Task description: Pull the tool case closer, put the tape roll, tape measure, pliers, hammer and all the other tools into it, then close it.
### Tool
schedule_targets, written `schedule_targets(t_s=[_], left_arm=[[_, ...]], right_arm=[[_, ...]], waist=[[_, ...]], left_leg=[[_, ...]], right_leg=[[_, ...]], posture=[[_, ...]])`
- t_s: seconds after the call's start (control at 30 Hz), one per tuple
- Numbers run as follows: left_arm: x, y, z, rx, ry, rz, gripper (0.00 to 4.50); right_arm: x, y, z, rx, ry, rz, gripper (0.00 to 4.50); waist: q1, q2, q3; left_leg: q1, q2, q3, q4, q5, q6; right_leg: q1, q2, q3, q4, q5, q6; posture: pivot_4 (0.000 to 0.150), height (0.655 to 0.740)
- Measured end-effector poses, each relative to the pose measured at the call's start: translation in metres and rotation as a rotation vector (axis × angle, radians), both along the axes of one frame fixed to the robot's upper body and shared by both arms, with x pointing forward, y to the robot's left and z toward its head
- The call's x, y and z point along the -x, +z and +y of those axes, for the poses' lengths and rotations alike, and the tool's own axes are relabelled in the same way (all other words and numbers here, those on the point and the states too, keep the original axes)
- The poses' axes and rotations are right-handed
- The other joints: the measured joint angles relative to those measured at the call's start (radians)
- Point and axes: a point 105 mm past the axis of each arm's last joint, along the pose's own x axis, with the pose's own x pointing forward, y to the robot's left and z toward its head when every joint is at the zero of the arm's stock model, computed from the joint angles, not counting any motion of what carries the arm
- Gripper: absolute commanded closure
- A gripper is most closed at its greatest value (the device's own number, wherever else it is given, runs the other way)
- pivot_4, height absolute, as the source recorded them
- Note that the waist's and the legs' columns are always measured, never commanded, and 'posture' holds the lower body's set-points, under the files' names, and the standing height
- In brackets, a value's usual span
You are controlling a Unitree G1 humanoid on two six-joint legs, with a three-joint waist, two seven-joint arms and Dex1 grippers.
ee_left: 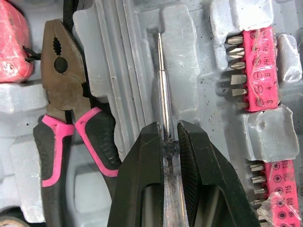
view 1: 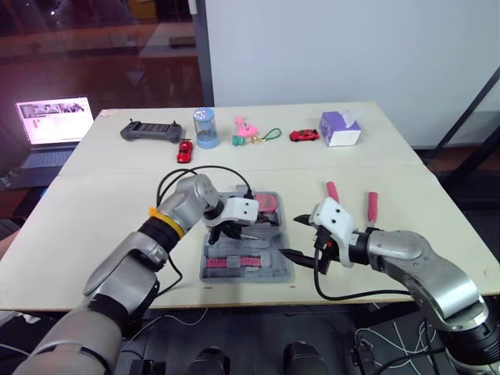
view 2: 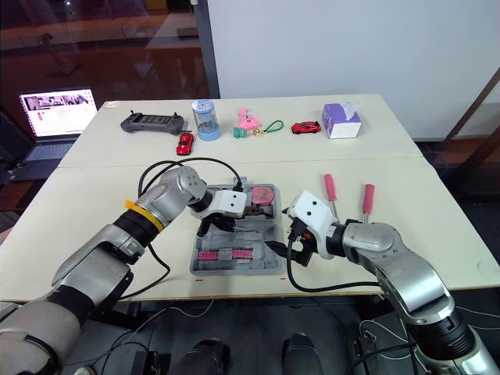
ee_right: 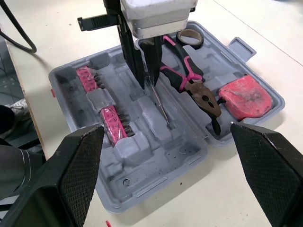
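The grey tool case (view 1: pixel 209 269) lies open near the table's front edge. My left gripper (view 1: pixel 231 231) reaches down into it, shut on a thin screwdriver (ee_left: pixel 163 109) with a clear handle, its metal shaft lying along a moulded groove. Pink-handled pliers (ee_left: pixel 61 94), a red tape measure (ee_right: pixel 246 97) and a tape roll (ee_right: pixel 189 37) lie in the case, along with pink bit holders (ee_left: pixel 255 71). My right gripper (view 1: pixel 305 258) hovers at the case's right edge, open and holding nothing. Two pink-handled tools (view 1: pixel 332 190) (view 1: pixel 373 205) lie on the table to the right of the case.
Along the back of the table stand a black game controller (view 1: pixel 151 130), a red toy car (view 1: pixel 184 150), a blue cylinder (view 1: pixel 205 127), a pink toy (view 1: pixel 244 129), another red car (view 1: pixel 304 135) and a tissue box (view 1: pixel 340 128). A laptop (view 1: pixel 53 121) sits off the far left.
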Motion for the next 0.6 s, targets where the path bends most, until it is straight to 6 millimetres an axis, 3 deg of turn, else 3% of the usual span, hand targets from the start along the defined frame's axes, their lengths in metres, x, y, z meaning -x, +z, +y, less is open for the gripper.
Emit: schedule_targets(t_s=[0.6], left_arm=[[-0.0004, -0.0035, 0.0012, 0.010, 0.013, -0.007, 4.49]], right_arm=[[-0.0004, 0.0001, 0.0001, -0.003, -0.004, -0.002, 0.00]], waist=[[0.001, 0.000, 0.000]], left_leg=[[0.000, 0.000, 0.000, 0.000, 0.000, 0.000]], right_leg=[[0.000, 0.000, 0.000, 0.000, 0.000, 0.000]], posture=[[0.150, 0.7400]])
